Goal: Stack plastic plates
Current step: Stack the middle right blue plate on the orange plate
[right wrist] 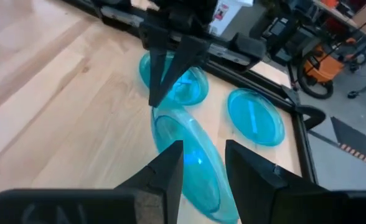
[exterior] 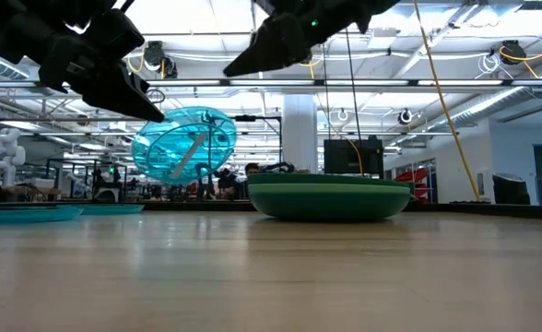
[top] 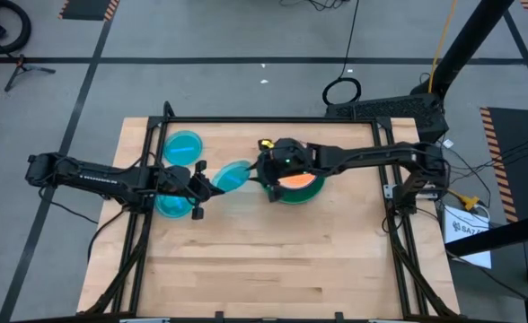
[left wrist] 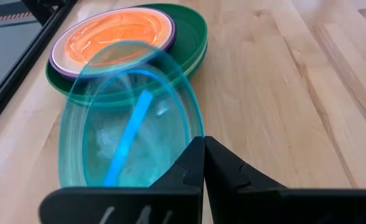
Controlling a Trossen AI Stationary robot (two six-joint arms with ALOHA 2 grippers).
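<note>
Above the middle of the table (top: 273, 260), the left gripper (top: 203, 187) holds a translucent blue plate (top: 233, 176) by its rim, jaws clenched on the edge. The low view shows the plate lifted clear of the wood and tilted steeply, almost on edge. It hangs just beside the stack (top: 298, 186), between the two arms.

The stack is already begun — a large dark green plate (exterior: 330, 200) sits on the table at the bottom, a purple plate (left wrist: 61, 46) lies inside it, and a translucent orange plate (left wrist: 114, 34) rests on top. A lighter green rim seems to show beneath the dark green plate's rim in the left wrist view, but that cannot be told for sure.

The right gripper (top: 270, 182) hovers over the near edge of the stack, close to the carried plate. Its jaws stand parted and hold nothing, with the blue plate seen just beyond their tips in the right wrist view.

Two more blue plates are still unstacked on the left part of the table: one (top: 183, 146) toward the far edge, another (top: 172, 205) partly hidden under the left arm. So the task looks past its midpoint — three plates or so are nested, one is on its way, and two wait. The carried plate will likely need levelling before it can settle onto the orange one.
</note>
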